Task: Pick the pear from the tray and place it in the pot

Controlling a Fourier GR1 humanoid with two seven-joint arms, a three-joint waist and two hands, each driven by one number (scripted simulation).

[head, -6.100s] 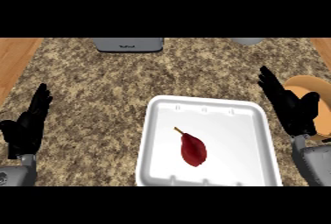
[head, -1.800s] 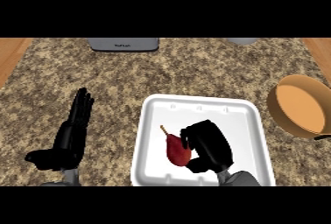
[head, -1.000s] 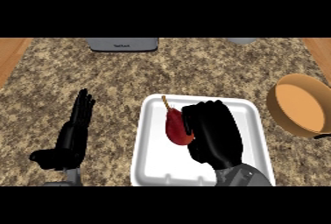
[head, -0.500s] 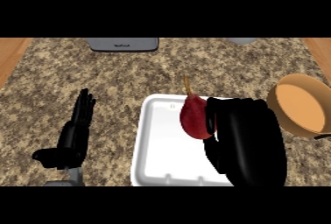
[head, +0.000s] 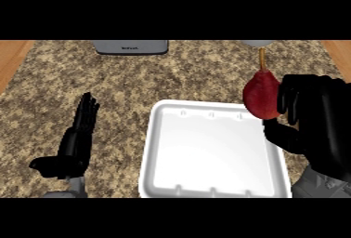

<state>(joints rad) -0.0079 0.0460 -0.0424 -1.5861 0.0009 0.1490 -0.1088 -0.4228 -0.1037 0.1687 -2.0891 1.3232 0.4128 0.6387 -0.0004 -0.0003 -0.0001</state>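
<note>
From my head, looking down: my right hand [head: 316, 123] has its fingers and thumb curled round the pear [head: 262, 95], which is dark red, stem up, and lifted above the tray's far right corner. The white tray [head: 212, 153] sits at the counter's [head: 137, 88] near edge with nothing in it. My left hand [head: 74, 142] shows over the counter's left part, left of the tray, fingers straight and pointing away, holding nothing. A grey box [head: 132, 46] stands at the far edge; it bears small writing I cannot read. A pale round object [head: 259, 43] shows at the far edge, behind the pear's stem.
</note>
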